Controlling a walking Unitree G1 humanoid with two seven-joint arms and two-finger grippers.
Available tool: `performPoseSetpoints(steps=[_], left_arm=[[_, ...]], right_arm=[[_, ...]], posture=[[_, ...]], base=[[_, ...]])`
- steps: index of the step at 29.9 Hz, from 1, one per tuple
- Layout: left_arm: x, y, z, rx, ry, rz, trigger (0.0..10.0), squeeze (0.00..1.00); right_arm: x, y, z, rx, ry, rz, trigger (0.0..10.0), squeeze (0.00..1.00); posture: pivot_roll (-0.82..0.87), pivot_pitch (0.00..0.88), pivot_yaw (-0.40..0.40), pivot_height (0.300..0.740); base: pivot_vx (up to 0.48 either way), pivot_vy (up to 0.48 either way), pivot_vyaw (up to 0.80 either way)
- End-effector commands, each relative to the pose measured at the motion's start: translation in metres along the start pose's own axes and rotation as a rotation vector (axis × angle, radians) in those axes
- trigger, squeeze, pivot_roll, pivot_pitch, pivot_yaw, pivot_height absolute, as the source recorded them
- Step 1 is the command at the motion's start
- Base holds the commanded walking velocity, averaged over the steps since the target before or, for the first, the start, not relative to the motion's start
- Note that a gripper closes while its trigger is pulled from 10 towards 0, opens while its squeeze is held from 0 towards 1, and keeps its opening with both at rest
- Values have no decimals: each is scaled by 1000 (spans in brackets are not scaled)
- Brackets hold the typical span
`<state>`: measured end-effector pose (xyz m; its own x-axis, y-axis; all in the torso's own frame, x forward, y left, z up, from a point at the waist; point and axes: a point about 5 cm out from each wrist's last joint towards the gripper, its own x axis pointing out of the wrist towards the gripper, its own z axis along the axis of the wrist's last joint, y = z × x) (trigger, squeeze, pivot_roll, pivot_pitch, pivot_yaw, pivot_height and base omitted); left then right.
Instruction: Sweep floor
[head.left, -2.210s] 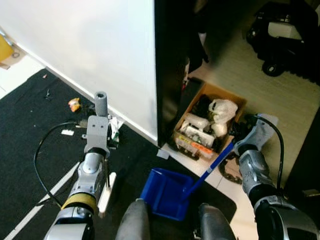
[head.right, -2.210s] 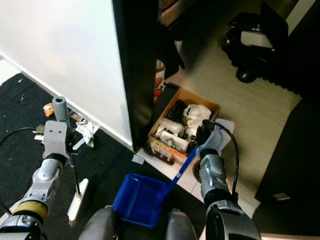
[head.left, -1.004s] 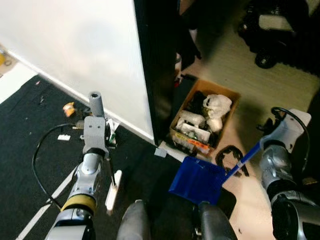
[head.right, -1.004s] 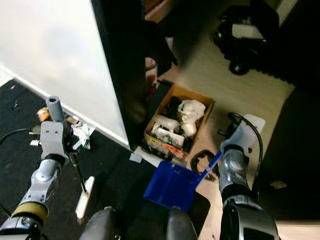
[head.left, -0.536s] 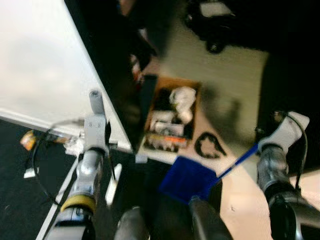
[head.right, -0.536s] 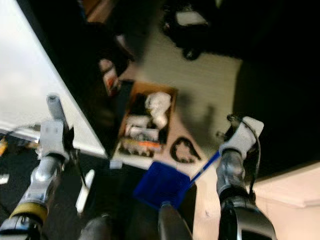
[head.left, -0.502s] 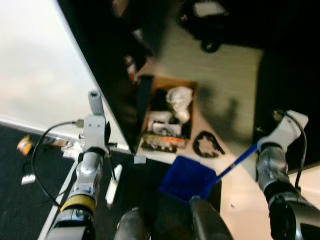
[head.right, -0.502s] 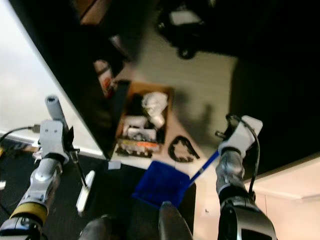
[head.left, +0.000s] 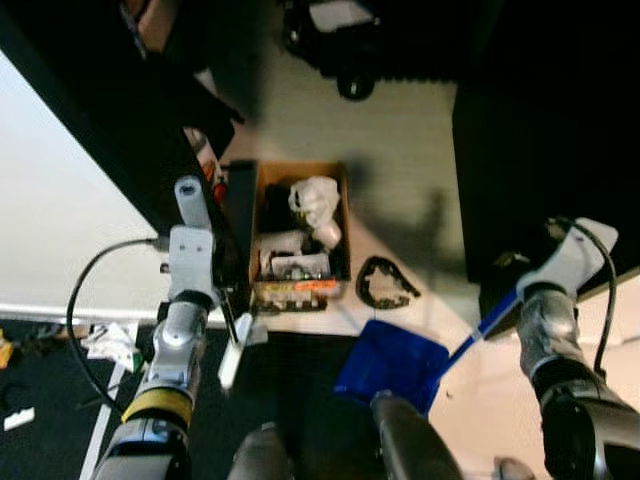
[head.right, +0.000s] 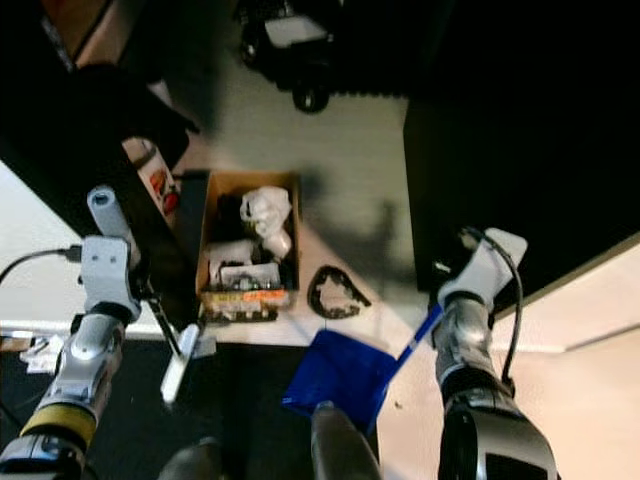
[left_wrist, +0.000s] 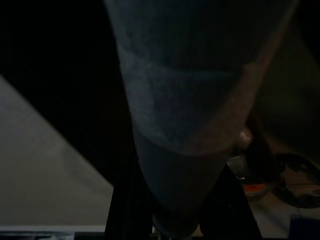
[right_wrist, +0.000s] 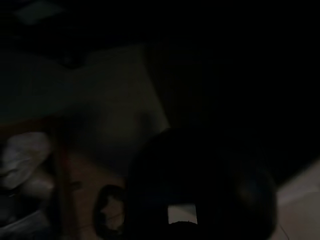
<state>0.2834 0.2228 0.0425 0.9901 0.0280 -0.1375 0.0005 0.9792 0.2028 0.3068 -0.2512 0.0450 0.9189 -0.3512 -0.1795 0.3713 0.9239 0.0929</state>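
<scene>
The blue dustpan (head.left: 392, 362) hangs low over the floor on the robot's right, just beyond its knees, at the edge where the black mat (head.left: 60, 400) meets the pale floor (head.left: 400, 150). Its long blue handle (head.left: 487, 322) runs up and to the right into the right gripper (head.left: 524, 292), which appears clamped on it, though the fingers themselves are hidden behind the wrist. On the left, the small brush (head.left: 231, 362) with its whitish head points down and toward the near side, its thin dark shaft rising to the left gripper (head.left: 222, 300), which looks closed on it; the fingers cannot be made out clearly there either. Brush head and pan mouth lie well apart, with the pan to the right of the brush, so any sweeping would likely run from left to right toward the pan. Litter (head.left: 110, 342) lies on the mat further left, nearer the left arm. Beyond the tools sits an open cardboard box (head.left: 297, 235) packed with bags and clutter, with a coiled black cable (head.left: 384, 284) on the floor just to its right. A white panel (head.left: 60, 220) stands at the far left.
</scene>
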Motion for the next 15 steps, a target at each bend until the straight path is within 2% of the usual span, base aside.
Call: performPoseSetpoints(steps=[1, 3, 4, 6, 12, 15], left_arm=[[-2, 2, -1, 16, -1, -6, 10000, 0], [-2, 2, -1, 16, -1, -6, 10000, 0], [-2, 5, 1, 17, -20, 4, 10000, 0], [-1, 6, 4, 6, -38, 22, 10000, 0], [1, 6, 8, -7, -55, 53, 10000, 0], [2, 5, 10, -7, -63, 58, 10000, 0]], right_arm=[[-4, 2, -13, 6, 68, 27, 10000, 0], [-4, 2, -13, 6, 68, 27, 10000, 0], [-1, 10, -7, 7, 53, 97, 10000, 0], [2, 18, -1, 6, 40, 149, 10000, 0], [7, 26, 13, 43, -22, 190, 10000, 0], [9, 30, 20, 13, -52, 222, 10000, 0]], posture=[[17, 106, -35, 731], [17, 106, -35, 731], [11, 96, -46, 731], [11, 92, -51, 731], [24, 70, -50, 731], [21, 85, -47, 731]], base=[[0, 0, 0], [0, 0, 0], [0, 0, 0], [0, 0, 0], [0, 0, 0], [0, 0, 0]])
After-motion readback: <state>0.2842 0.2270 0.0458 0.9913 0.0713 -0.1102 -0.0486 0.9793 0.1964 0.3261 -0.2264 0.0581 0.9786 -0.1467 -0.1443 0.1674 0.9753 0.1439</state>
